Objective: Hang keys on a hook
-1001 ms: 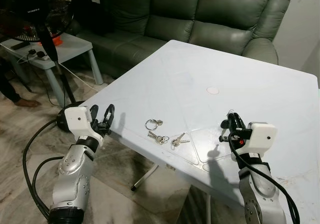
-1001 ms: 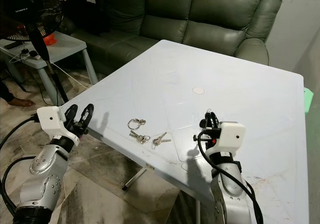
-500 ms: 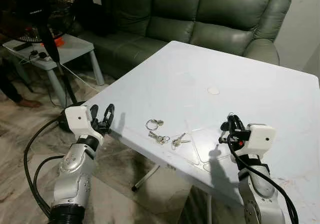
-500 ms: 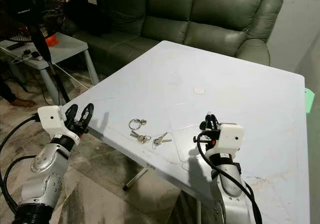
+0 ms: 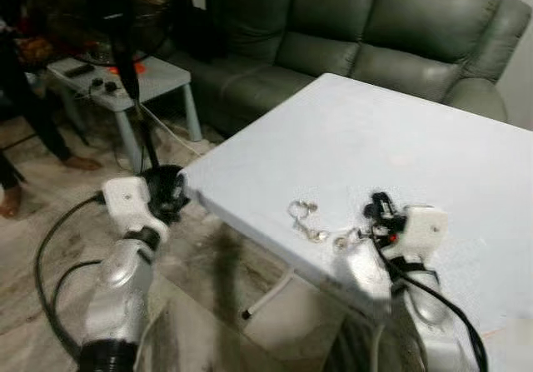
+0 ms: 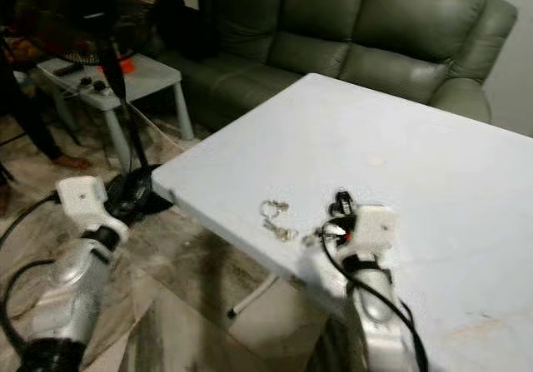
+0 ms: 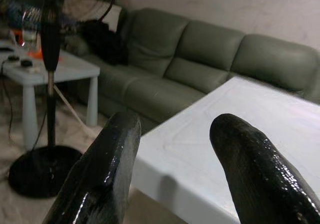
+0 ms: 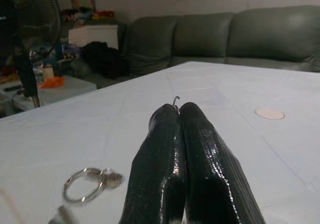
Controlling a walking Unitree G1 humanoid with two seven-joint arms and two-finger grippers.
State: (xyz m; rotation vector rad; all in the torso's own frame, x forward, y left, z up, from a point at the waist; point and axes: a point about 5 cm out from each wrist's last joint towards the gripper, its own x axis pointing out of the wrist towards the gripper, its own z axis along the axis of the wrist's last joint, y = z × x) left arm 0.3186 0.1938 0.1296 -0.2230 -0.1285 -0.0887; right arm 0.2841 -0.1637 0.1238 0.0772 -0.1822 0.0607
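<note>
Sofa of grey-green leather (image 5: 366, 31) now fills more of the frame at 12 o'clock, the camera having swung left past the square white plastic table (image 5: 400, 151). Silver keys on rings (image 5: 310, 220) lie near the table's 7 o'clock edge, just beside the right gripper (image 8: 177, 111), pinched shut around a thin wire hook (image 8: 175, 100). Left gripper (image 7: 172, 129) hangs spread wide off the table's corner; no lettering is legible.

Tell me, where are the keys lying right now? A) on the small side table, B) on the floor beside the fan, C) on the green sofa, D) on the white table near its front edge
D: the keys lie flat on the white table near its front edge, just left of the right gripper, whose fingers are pressed together.
</note>
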